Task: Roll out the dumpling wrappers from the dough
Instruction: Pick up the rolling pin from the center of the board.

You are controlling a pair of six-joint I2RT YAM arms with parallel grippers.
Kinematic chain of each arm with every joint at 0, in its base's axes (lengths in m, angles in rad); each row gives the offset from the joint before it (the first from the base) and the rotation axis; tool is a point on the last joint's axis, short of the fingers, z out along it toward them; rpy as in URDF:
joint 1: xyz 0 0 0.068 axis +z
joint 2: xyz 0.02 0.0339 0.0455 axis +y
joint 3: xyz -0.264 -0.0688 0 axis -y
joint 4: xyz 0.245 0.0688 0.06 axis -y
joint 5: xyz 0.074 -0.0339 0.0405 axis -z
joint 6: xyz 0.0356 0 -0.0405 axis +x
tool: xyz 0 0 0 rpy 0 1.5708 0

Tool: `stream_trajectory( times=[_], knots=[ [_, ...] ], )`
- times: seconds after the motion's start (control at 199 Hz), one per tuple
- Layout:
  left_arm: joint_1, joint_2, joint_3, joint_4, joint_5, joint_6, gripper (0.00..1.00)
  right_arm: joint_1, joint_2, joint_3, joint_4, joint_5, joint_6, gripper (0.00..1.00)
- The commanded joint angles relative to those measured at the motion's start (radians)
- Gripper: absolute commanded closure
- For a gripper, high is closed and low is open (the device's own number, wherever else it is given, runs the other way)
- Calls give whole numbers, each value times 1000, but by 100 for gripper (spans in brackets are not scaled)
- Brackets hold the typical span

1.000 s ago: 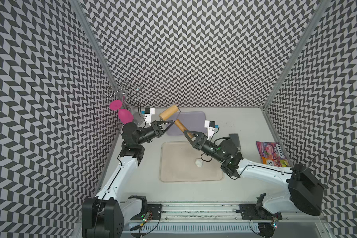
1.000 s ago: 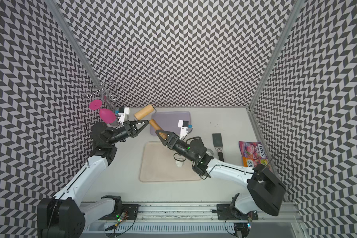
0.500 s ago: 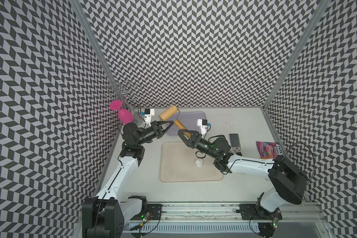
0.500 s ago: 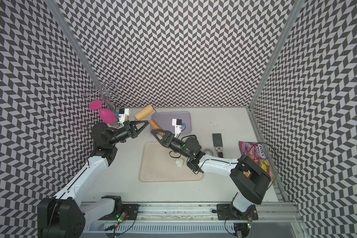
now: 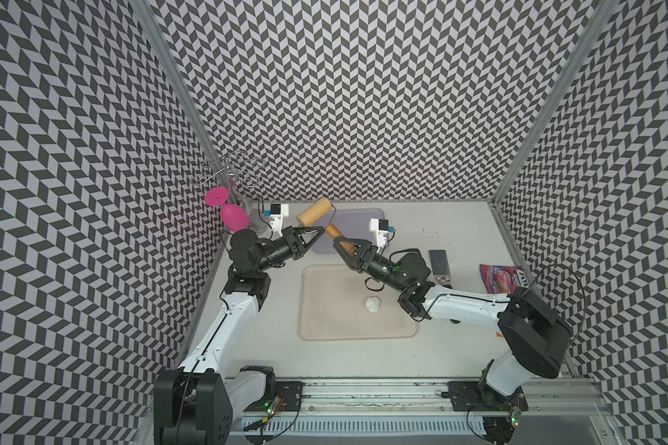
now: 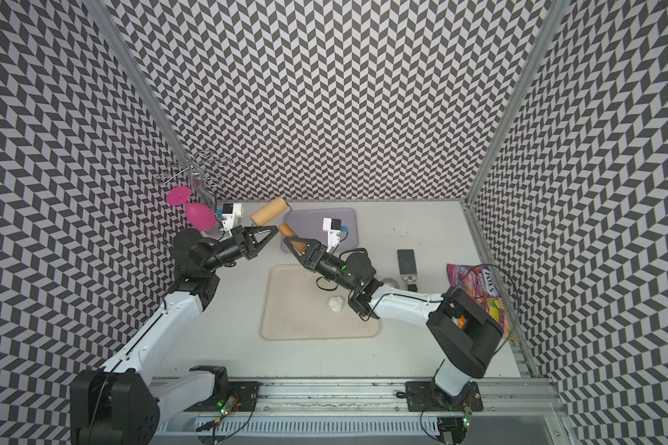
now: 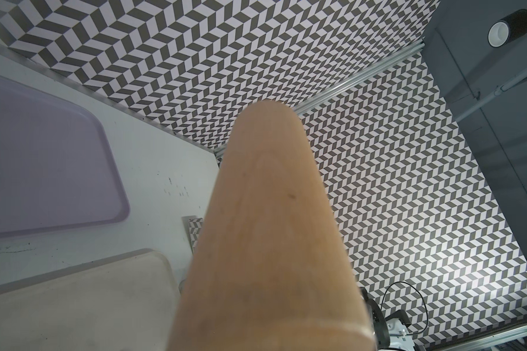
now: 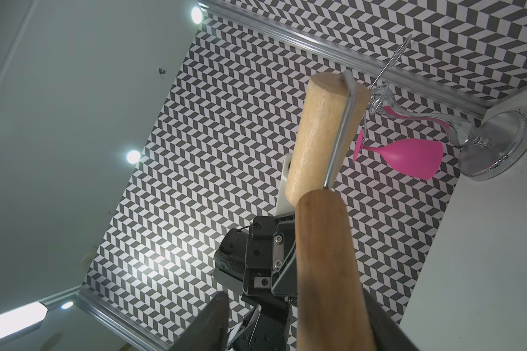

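Here, dough (image 5: 372, 304) on tray (image 5: 324, 323), roller (image 5: 314, 214) aloft.

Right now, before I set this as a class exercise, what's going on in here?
Two robot arms meet at a wooden pastry roller, held off the table. The left gripper has its jaws shut on it, near where the metal bracket joins. The right gripper has its jaws either side of the brown wooden handle, with a gap showing on one side. The small white dough lump sits unrolled and untouched on the beige rectangular tray.
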Motion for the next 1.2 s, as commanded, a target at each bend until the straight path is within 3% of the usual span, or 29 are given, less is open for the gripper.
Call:
stream_trajectory(
  times=[0.0, 0.226, 0.312, 0.432, 0.588, 0.879, 0.95, 1.005, 1.07, 1.08, 1.196],
  knots=[
    [6, -17, 11, 23, 5, 29, 100, -6, 15, 41, 39, -8, -1, 38],
    [0, -25, 4, -6, -3, 63, 100, -6, 28, 66, 25, -13, -4, 38],
    [-4, -26, -1, -6, -4, 64, 100, -6, 34, 74, 26, -15, -2, 42],
    [-8, -28, -1, -8, -4, 63, 100, -6, 36, 81, 27, -18, -1, 59],
    [-9, -31, -2, -21, -8, 71, 100, -7, 12, 71, 13, 5, -20, 100],
    [-7, -40, -11, -57, -19, 110, 100, -8, -74, 72, -104, 48, -111, 100],
    [-6, -37, -5, -60, -16, 121, 82, -9, -87, 79, -134, 53, -120, 100],
    [-3, -42, 7, -78, -15, 162, 56, -9, -108, 87, -188, 75, -142, 100],
    [-2, -56, 39, -187, -37, 269, 6, -15, -144, 119, -341, 114, -168, 100],
    [0, -59, 47, -214, -46, 292, 2, -16, -150, 124, -365, 117, -176, 100],
    [21, -72, 120, -471, -149, 573, 0, -50, -223, 155, -557, 121, -255, 100]
  ],
)
